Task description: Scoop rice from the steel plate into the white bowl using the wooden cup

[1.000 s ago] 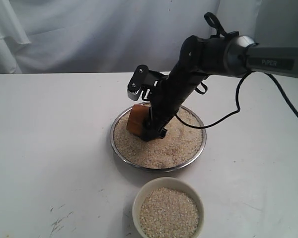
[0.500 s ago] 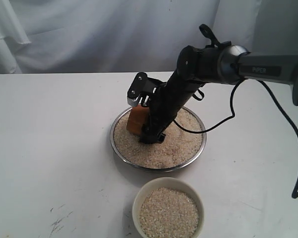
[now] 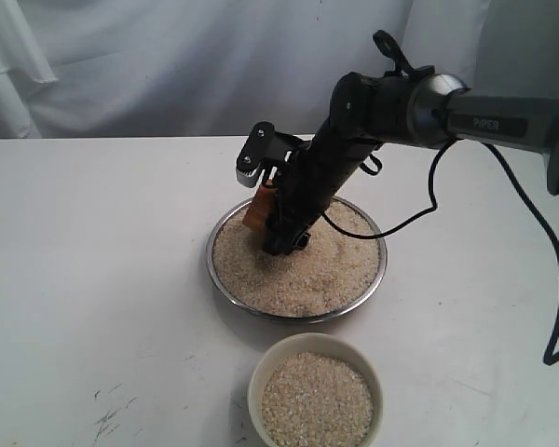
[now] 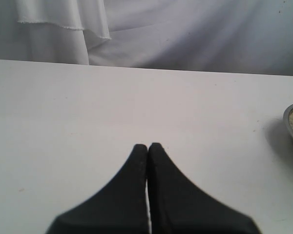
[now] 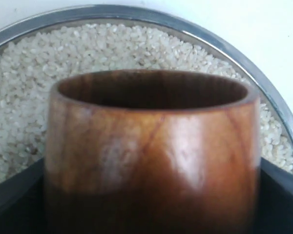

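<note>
**Holding the wooden cup at the far-left of the plate**

Right hand (image 3: 275, 237): pinching the wooden cup (image 3: 255, 212) across its lower body. In the right wrist view a dark finger (image 5: 278, 195) lies against each side of the cup wall. The cup mouth faces the far rim and its inside looks dark. I cannot tell whether any grains are in it.

Left hand (image 4: 147, 146): fingers pressed together, holding nothing, over the bare surface (image 3: 93, 279) on the left, well apart from the work.

Layout: the steel plate (image 3: 211, 265) sits mid-surface, with the rice (image 3: 317, 270) spread across it. The cup is at the plate's far-left edge, tilted. Its base is hidden behind the hand, so I cannot say whether it touches the grains. The white bowl (image 3: 253, 386) stands near of the plate, just apart from it, with rice up close to its rim.

Handling notes (my judgement):
- The cup is rigid and light when empty. The polished wood is probably slick under the pads.
- The barrel shape means a pinch above or below the belly could squeeze it out, so I would keep the grip on the widest band.
- Loose rice flows and shifts the load, so I would keep the mouth level in transit.
- The bowl has little room left, so I would pour slowly.
</note>
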You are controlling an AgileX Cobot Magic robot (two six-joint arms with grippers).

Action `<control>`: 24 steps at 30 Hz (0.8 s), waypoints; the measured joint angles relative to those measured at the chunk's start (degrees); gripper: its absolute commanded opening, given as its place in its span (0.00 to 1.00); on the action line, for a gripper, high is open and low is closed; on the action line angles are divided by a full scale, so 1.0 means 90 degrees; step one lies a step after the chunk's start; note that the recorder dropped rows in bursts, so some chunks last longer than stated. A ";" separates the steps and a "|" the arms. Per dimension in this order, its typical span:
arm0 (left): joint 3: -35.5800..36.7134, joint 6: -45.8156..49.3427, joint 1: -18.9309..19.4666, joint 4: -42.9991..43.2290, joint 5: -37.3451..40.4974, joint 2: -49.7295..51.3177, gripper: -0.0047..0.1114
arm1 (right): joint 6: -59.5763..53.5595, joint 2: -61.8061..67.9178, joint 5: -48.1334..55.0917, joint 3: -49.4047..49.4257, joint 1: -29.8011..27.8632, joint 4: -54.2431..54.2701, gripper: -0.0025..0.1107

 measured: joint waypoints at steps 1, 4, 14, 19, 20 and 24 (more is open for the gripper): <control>0.0000 0.0000 0.0000 0.0000 0.0000 0.0000 0.04 | 0.0029 0.0000 0.0032 0.0000 0.0000 -0.0025 0.35; 0.0000 0.0000 0.0000 0.0000 0.0000 0.0000 0.04 | 0.0167 0.0003 0.0099 0.0000 0.0000 -0.0045 0.20; 0.0000 0.0000 0.0000 0.0000 0.0000 0.0000 0.04 | 0.0513 -0.0280 0.0571 0.0000 0.0000 -0.0709 0.02; 0.0000 0.0000 0.0000 0.0000 0.0000 0.0000 0.04 | 0.0744 -0.0780 0.0582 0.0000 0.0000 -0.0879 0.02; 0.0000 0.0000 0.0000 0.0000 0.0000 0.0000 0.04 | 0.0759 -0.0889 0.0582 -0.0010 0.0000 -0.0879 0.02; 0.0000 0.0000 0.0000 0.0000 0.0000 0.0000 0.04 | 0.0770 -0.1122 0.0722 -0.0010 0.0000 -0.0910 0.02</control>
